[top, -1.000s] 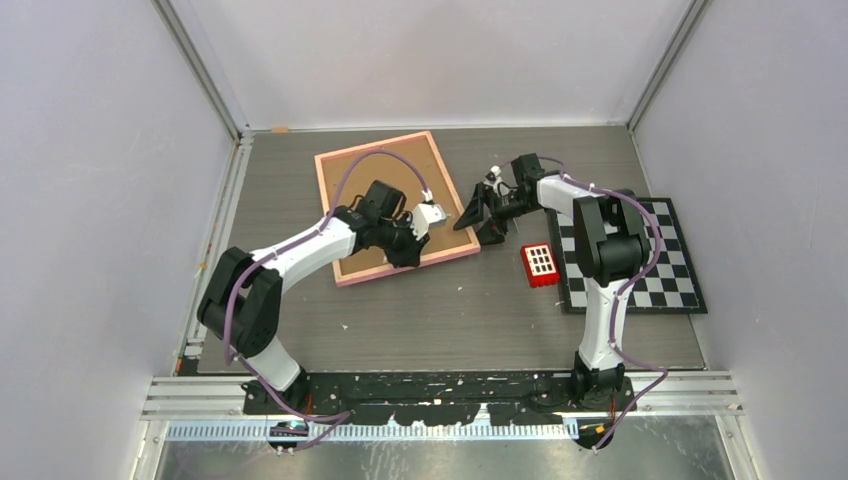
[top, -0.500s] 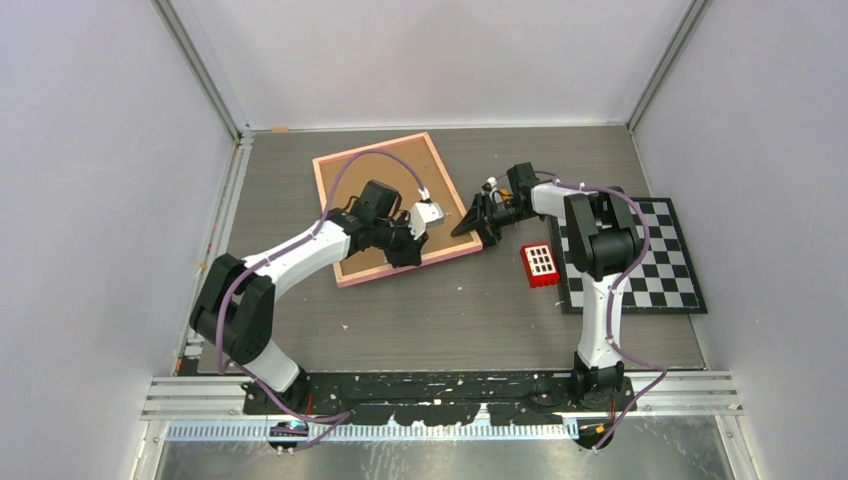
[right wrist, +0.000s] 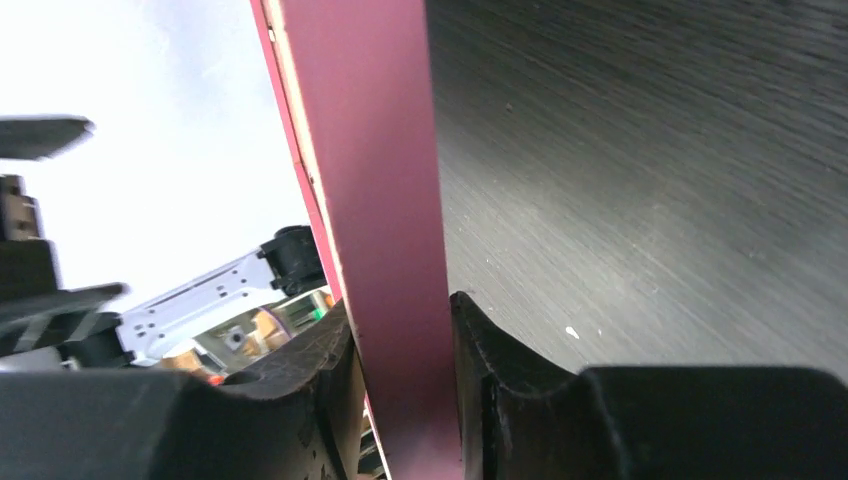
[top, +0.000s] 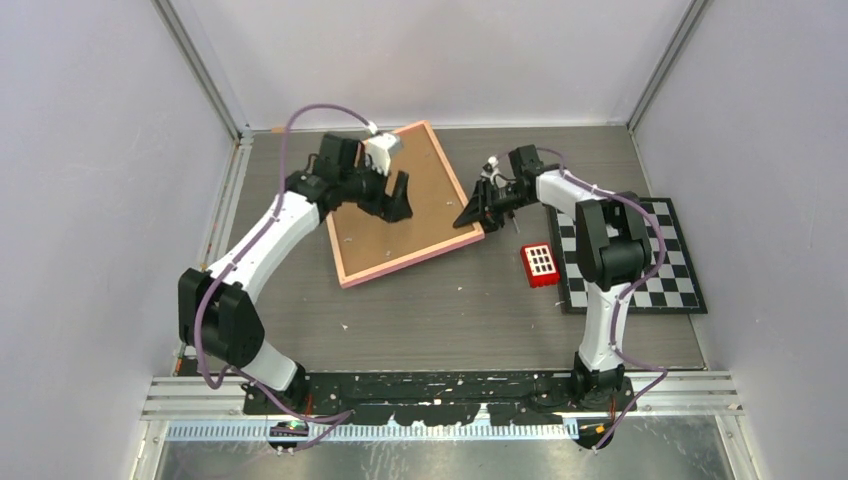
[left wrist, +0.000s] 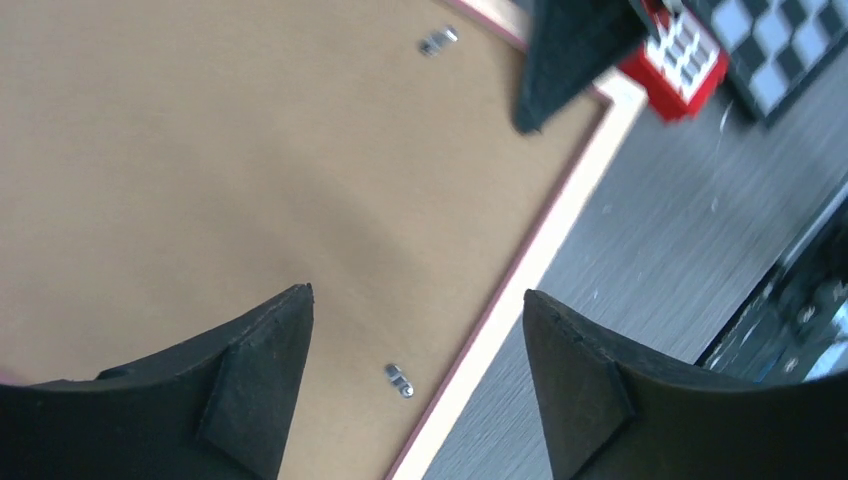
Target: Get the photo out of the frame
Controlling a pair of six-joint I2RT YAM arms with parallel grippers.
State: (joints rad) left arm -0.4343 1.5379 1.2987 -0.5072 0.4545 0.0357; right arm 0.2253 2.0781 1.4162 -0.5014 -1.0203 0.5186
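At the frame's (top: 400,240) three o'clock edge our right fingers (right wrist: 290,400) pinch the rim, while our left fingers (left wrist: 250,370) hover spread wide and empty over its back at eleven o'clock.

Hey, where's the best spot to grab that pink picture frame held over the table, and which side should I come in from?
Pinch the frame by its thin pink border, coming in sideways at the right edge, one finger above and one below. It is held up at a tilt, back up, and the broad brown back panel offers nothing to pinch. The right gripper grips it just so.
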